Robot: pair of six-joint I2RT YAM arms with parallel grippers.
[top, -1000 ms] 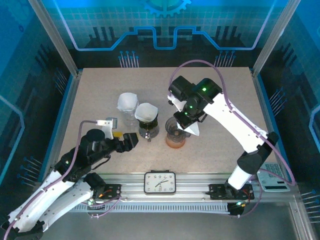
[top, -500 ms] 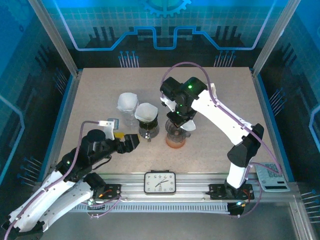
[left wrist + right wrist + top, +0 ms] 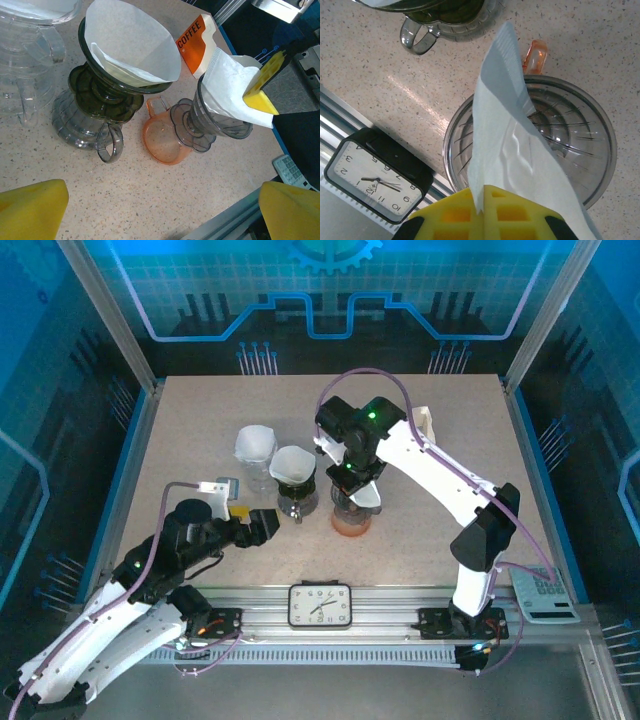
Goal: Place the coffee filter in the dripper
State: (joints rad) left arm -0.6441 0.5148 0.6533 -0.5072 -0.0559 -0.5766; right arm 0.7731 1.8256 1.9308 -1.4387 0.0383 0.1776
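Observation:
A clear dripper (image 3: 215, 122) stands on an orange cup (image 3: 162, 140) mid-table. The white coffee filter (image 3: 227, 87) lies tilted with its lower part inside the dripper's rim (image 3: 602, 150). My right gripper (image 3: 485, 207) is shut on the upper edge of the filter (image 3: 512, 145), just above the dripper (image 3: 350, 512). In the top view the right gripper (image 3: 358, 483) hovers over the cup. My left gripper (image 3: 162, 215) is open and holds nothing, high over the table in front of the drippers. The left gripper (image 3: 262, 525) sits left of the cup.
A dark dripper (image 3: 100, 100) with its own filter (image 3: 132, 50) stands left of the orange cup, and a clear one (image 3: 255, 447) behind it. An orange coffee box (image 3: 195, 42) is behind the cup. A clock (image 3: 320, 605) sits on the front rail.
My right gripper has swung left and down with the filter, from the dripper's right side to directly over it. The filter's lower end now lies inside the dripper. The left arm has not moved.

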